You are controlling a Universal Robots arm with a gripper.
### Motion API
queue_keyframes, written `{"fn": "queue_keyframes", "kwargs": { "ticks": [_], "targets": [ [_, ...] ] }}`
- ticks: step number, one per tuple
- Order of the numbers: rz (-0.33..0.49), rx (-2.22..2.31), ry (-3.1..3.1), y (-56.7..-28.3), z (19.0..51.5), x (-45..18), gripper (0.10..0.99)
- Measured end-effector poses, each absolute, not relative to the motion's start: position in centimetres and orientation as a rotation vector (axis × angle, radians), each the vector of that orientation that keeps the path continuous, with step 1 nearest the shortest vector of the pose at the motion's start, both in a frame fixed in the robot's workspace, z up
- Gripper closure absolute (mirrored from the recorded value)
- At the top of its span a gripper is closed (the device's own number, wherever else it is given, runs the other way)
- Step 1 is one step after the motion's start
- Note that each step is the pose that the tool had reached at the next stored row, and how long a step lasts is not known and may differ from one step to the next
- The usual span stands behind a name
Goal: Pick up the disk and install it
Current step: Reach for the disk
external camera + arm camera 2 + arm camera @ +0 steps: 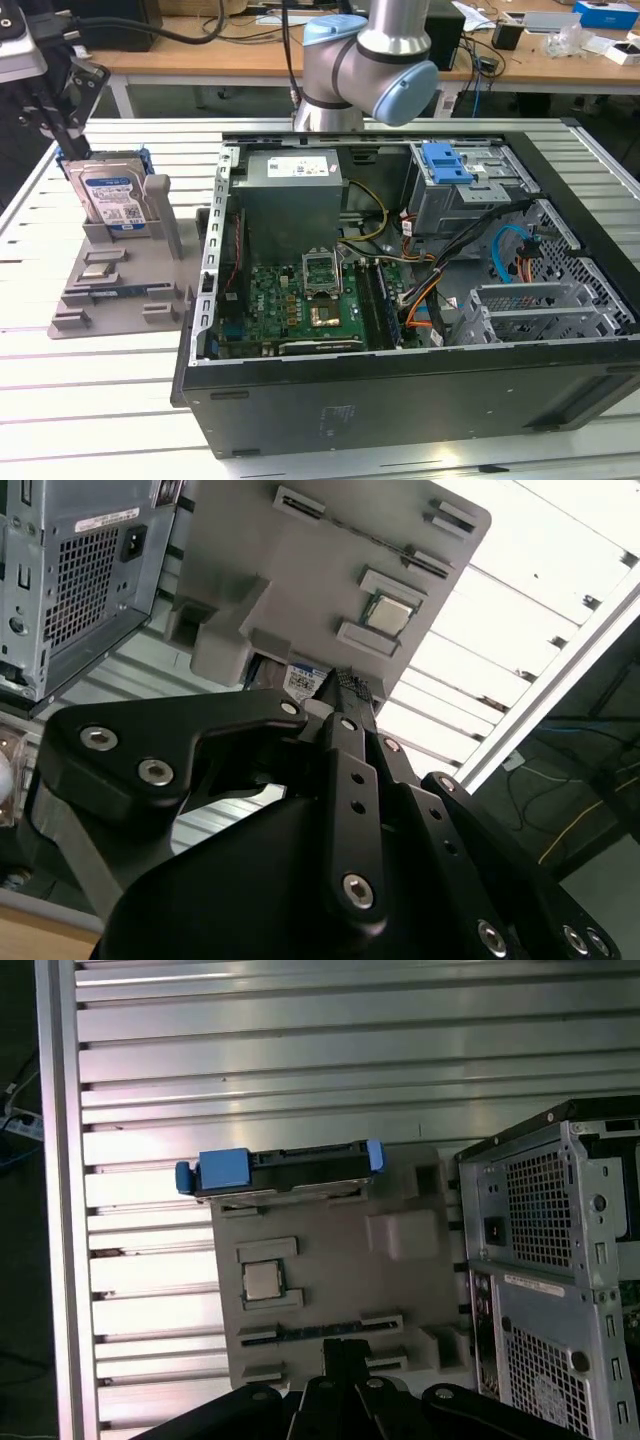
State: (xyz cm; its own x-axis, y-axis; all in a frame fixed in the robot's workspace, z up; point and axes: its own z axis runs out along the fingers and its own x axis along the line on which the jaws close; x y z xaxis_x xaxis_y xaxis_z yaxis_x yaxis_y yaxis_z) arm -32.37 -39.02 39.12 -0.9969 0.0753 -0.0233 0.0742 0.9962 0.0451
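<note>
Gripper: in the second wrist view the gripper (pixel 345 685) is seen closed, its black jaws brought together with nothing held between them. It is poised in the air near the disk and is not touching it.
Disk: the disk (pixel 112 195) is stood on edge in a slot at one end of a grey holder (pixel 120 285). Its label is turned toward the exterior camera and its edges are wrapped by the blue carrier frame. The upper part is left proud of the slot.
Holder: it is laid flat on the slatted metal table (pixel 100 400), just beside the case on the exterior view's left. A small square chip (pixel 262 1280) is seated in another recess.
Handling: the disk is judged stiff, dense for its size, smooth-faced and sensitive to knocks. The plastic frame is judged likely to flex and slip.
Hold: the exposed upper part is judged best pinched across the two flat faces, on the metal body. The blue tabs are best avoided.
Progress: the disk is judged not yet lifted.
Case: the open computer case (pixel 400 400) is laid on its side, with the motherboard (pixel 300 300) and the grey power supply (pixel 290 175) exposed.
Drive cage: a lone blue bracket (pixel 445 160) is seen on the cage at the far corner.
Arm: the arm (pixel 370 50) is mounted behind the case.
Beyond: wooden benches (pixel 200 55) are set at the back.
</note>
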Motion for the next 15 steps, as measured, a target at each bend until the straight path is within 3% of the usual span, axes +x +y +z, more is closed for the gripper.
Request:
{"fn": "queue_keyframes", "kwargs": {
  "ticks": [15],
  "targets": [
    [0.069,0.117,3.114,-38.5,39.0,-35.2,0.980]
  ]
}}
